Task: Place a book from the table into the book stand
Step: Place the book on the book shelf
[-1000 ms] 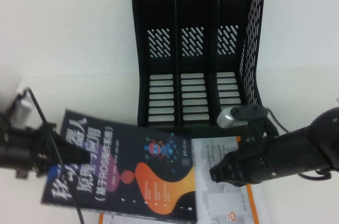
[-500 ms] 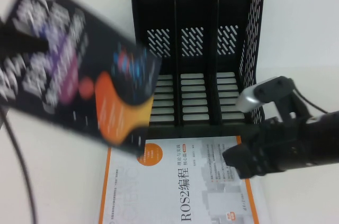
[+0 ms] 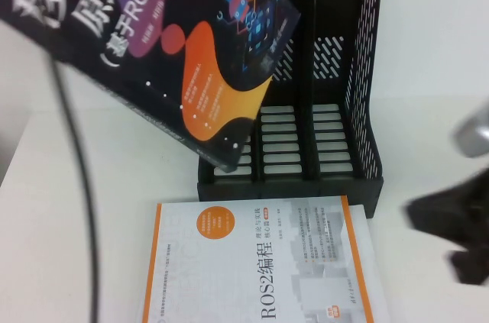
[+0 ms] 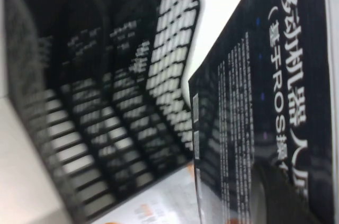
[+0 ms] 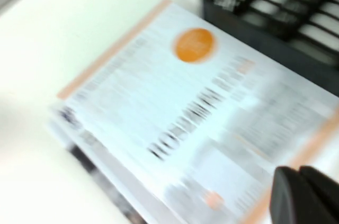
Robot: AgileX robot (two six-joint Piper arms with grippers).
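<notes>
Currently the book (image 3: pixel 164 48) is up off the counter (image 3: pixel 84 208), tilted, its lower corner hanging over the front of the book stand (image 3: pixel 321 109) at the leftmost slot. It covers most of that slot and part of the middle one from the high view; whether the corner touches the rack, can't tell. The middle and right slots show nothing inside.

Left gripper isn't visible in the high view; only its dark cable (image 3: pixel 76 185) hangs down the left side. The left wrist view shows the book's cover (image 4: pixel 265 107) filling one side with the stand (image 4: pixel 106 102) just beside it; the jaws are closed on the book.

Right gripper (image 5: pixel 304 192) is raised at the counter's right edge, a dark blur (image 3: pixel 451 231), to the right of the white ROS2 book (image 3: pixel 260 262). Jaws read as together with nothing between them.

ROS2 book lies flat just in front of the stand, its far edge near the rack's base.
</notes>
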